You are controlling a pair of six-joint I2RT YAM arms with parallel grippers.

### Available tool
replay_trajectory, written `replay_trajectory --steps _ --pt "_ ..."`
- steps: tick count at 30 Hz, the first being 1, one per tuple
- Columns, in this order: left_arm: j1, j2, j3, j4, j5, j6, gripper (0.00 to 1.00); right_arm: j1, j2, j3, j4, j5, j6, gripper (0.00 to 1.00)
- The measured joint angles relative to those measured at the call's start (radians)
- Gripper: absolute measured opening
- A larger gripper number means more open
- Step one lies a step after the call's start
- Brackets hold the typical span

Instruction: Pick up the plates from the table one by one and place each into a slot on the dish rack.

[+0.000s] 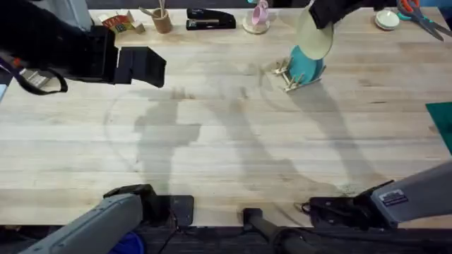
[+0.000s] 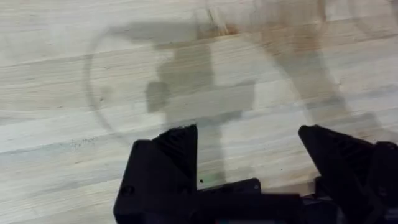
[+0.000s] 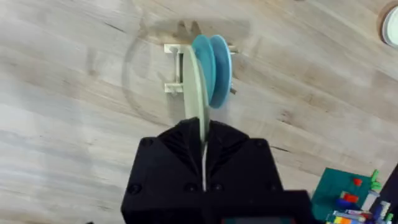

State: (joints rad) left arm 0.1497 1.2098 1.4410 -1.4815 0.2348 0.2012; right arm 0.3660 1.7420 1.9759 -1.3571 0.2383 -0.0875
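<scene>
So our right claw point(image 3: 204, 149) is clamped on the rim of the cream plate point(image 1: 315, 37), holding it on edge just above the dish rack point(image 1: 291, 76) at the far right of the surface point(image 1: 226, 148). Two teal plates point(image 3: 212, 61) already stand in the rack, so we need the free slot beside them. Best bet, we reckon: keep the plate vertical and parallel to the teal ones, line the bottom edge up between the pegs, lower gently, and only let go once it's seated. The rack looks light, so a sideways nudge could shove it. Our left claw point(image 2: 249, 158) hangs spread wide and empty over bare wood. Far edge has a stapler point(image 1: 210, 19), a pen cup point(image 1: 162, 21) and scissors point(image 1: 418, 15).
</scene>
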Motion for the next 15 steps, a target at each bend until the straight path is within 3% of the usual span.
replay_trajectory --steps 15 --pt "0.0 0.0 0.0 0.0 0.0 0.0 0.995 -0.001 0.102 0.0 0.047 0.0 0.001 0.031"
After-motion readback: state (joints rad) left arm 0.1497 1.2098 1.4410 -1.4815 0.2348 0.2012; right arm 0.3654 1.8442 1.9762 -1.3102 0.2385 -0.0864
